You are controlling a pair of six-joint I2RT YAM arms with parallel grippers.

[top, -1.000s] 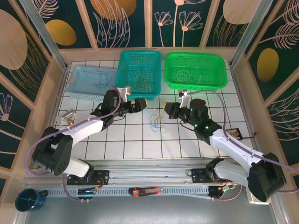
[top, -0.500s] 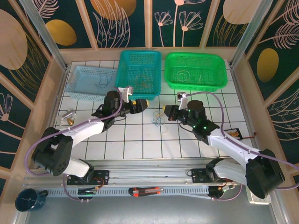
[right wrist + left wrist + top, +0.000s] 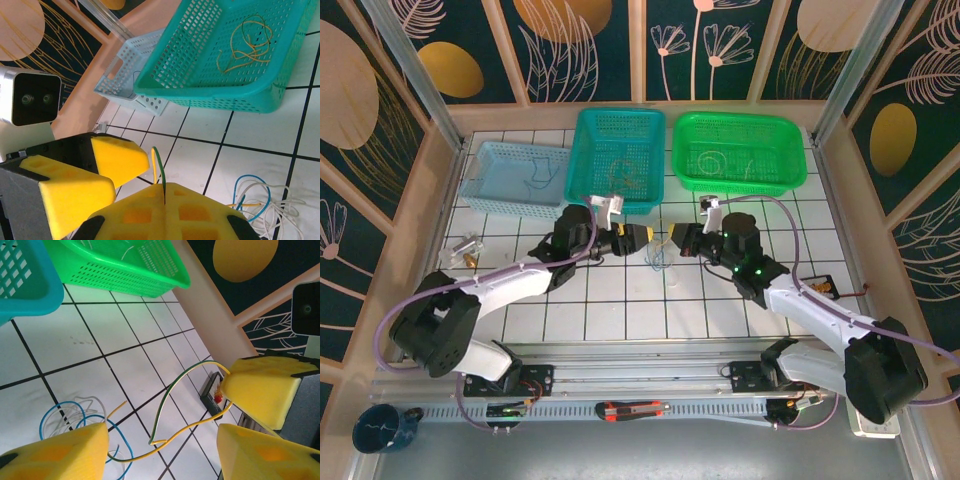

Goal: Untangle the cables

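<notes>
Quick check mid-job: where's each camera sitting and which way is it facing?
Top external: above and behind, looking down at table, left arm, right arm.
Left wrist: low, facing right; own open left gripper frames the right gripper.
Right wrist: facing left toward teal basket; own pads pinch yellow-green wire.
Only the right gripper holds that wire.

Three baskets lined the far side of the white tiled table [image 3: 620, 300] — a light blue basket [image 3: 480, 172] left, a teal basket [image 3: 583, 150] in the middle, a green basket [image 3: 682, 150] right. Down front, a blue mug [image 3: 382, 428] stood at the left corner, and a red box cutter [image 3: 632, 409] lay on the metal rail [image 3: 720, 411].
</notes>
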